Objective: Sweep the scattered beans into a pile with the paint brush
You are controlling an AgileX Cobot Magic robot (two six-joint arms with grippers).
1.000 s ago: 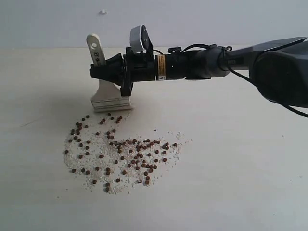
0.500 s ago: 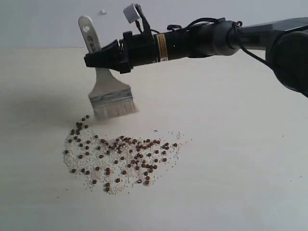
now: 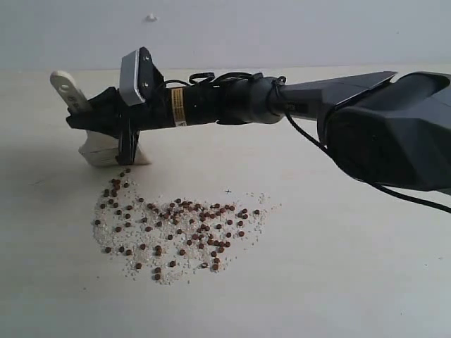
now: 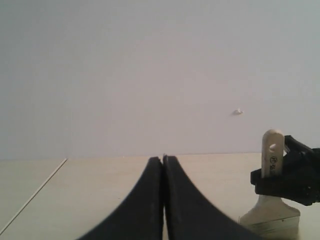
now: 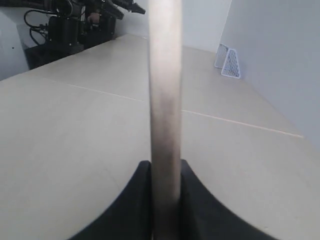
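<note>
The beans (image 3: pixel 176 225), reddish-brown with whitish grains, lie spread in a loose wide patch on the pale table (image 3: pixel 338 267), not heaped into a pile. My right gripper (image 3: pixel 83 118) reaches across to the far left and is shut on the paint brush (image 3: pixel 104 151). The whitish bristles sit at the table just beyond the patch's upper-left edge. The handle end with its hole (image 3: pixel 65 86) sticks up to the left. In the right wrist view the handle (image 5: pixel 165 100) runs between the jaws of the right gripper (image 5: pixel 165 170). My left gripper (image 4: pixel 163 160) is shut and empty, with the paint brush (image 4: pixel 272 150) off to one side.
A small white knob (image 3: pixel 150 17) sits on the back wall. The right arm's dark body (image 3: pixel 394 134) hangs over the table's right side. In the right wrist view there is dark equipment (image 5: pixel 75 20) and a white wire rack (image 5: pixel 227 62) at the table's far end.
The right gripper swung the brush up off the table, then carried it left and down. The bristles now rest at the patch's upper-left edge. The beans at the patch's top middle have shifted down toward the rest.
</note>
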